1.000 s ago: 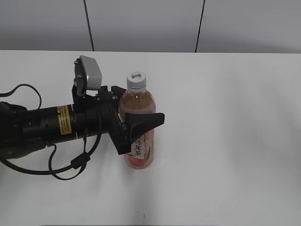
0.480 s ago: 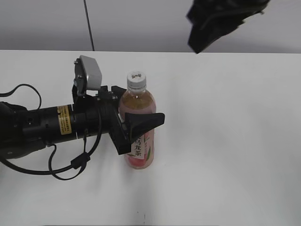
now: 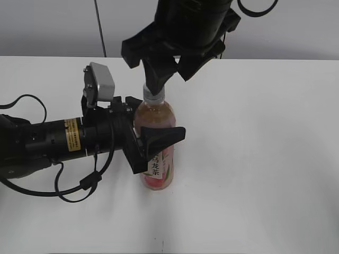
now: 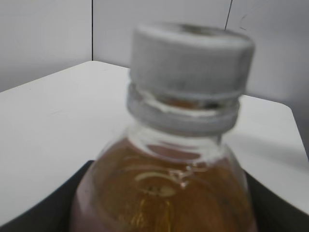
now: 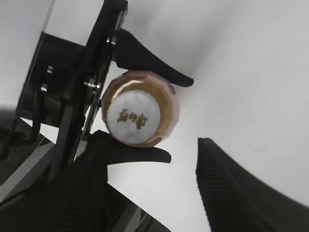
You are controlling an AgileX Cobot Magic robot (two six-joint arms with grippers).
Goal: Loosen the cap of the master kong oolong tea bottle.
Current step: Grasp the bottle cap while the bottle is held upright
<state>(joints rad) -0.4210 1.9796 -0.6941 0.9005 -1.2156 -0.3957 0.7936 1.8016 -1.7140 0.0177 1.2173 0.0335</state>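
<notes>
Bottle upright at centre left of the tabletop, clamped at mid-body by the left pincer, likely to brace it against twisting. Right pincer spread wide, poised above the cap, not touching. Cap mostly hidden behind its fingers in the exterior view; blurred in the left wrist view.

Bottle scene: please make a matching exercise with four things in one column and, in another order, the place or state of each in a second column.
1. cap
2. master kong oolong tea bottle
3. left gripper
4. right gripper

a. open, above the cap
b. standing upright on the white table
c. closed around the bottle's body
d. white, on the bottle's neck

Pairs: 1-d, 2-b, 3-c, 4-a
</notes>
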